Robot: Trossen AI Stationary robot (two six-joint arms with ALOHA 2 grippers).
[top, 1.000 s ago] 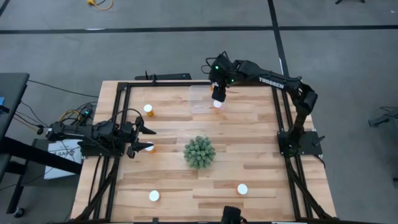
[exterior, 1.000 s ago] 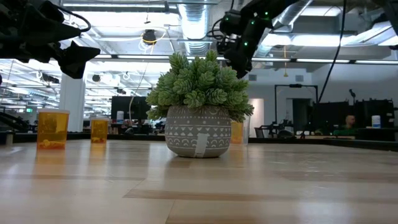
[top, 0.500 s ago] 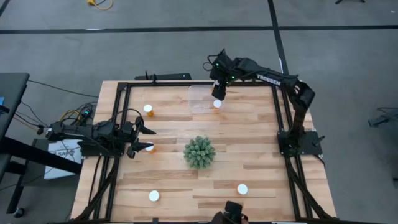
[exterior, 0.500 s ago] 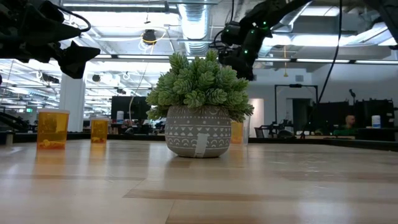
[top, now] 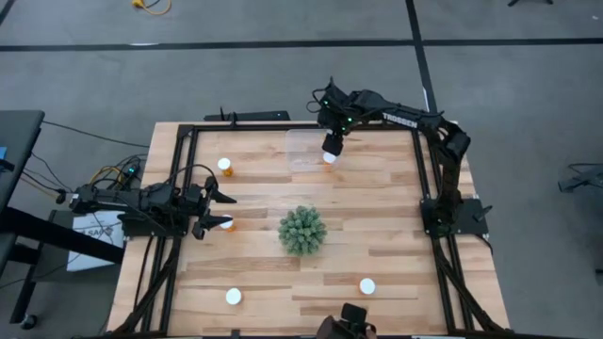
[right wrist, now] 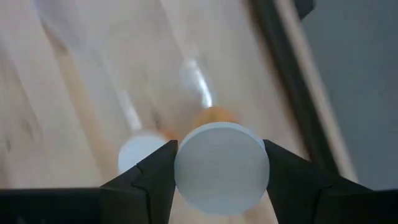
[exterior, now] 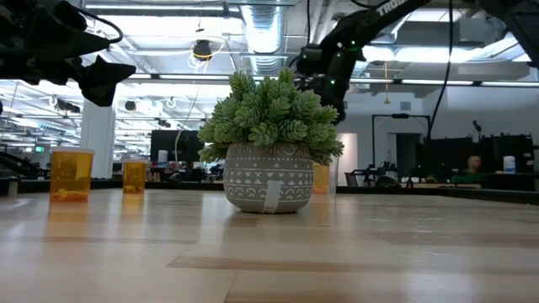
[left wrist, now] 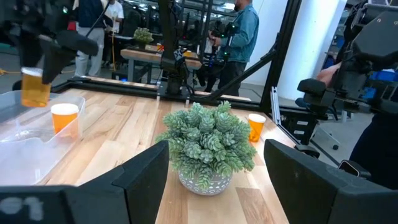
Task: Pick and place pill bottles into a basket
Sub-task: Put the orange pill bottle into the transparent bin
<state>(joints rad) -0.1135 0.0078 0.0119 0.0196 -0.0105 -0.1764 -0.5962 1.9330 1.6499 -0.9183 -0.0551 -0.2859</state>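
Count, ref = plant (top: 302, 230) (×1).
Pill bottles ×6:
- 2 left of plant (top: 224, 167) (top: 226, 223)
- 2 on near side of plant (top: 234, 296) (top: 367, 285)
- 2 beyond plant: 1 in basket (left wrist: 64, 117), 1 clamped in right gripper (top: 331, 143).

Basket (top: 300, 141) ×1.

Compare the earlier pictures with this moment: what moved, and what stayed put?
The right end effector, shut on a pill bottle, shifted slightly over the basket, its arm lowering the bottle toward the basket. One bottle already stands in the basket. The left end effector, the plant and the loose bottles stayed as they were.
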